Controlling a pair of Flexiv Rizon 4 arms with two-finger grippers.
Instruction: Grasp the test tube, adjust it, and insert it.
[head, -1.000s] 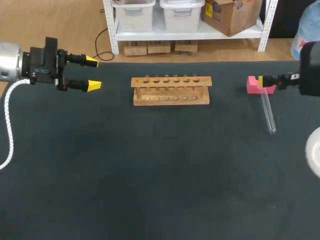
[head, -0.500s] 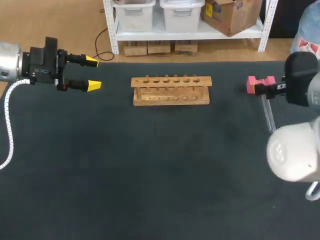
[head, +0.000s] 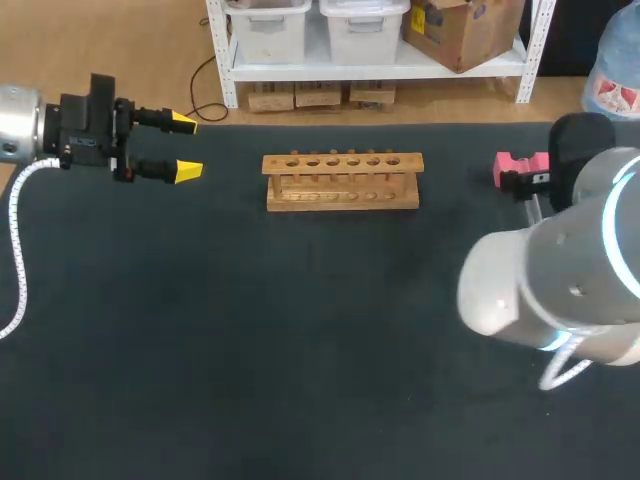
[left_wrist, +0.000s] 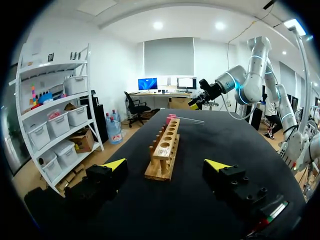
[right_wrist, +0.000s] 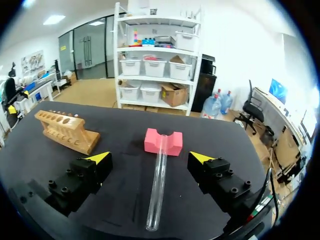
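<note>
Fingers (right_wrist: 95, 161) on the right hang spread over the glass tube (right_wrist: 157, 185): light, slick, brittle, probably best pinched mid-length

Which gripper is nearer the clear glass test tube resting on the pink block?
Right. The right gripper hangs open directly over the clear glass test tube; the left gripper is far off, beyond the wooden rack.

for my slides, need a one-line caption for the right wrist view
Open right gripper over a test tube lying with one end on a pink block, wooden rack beside.
</note>
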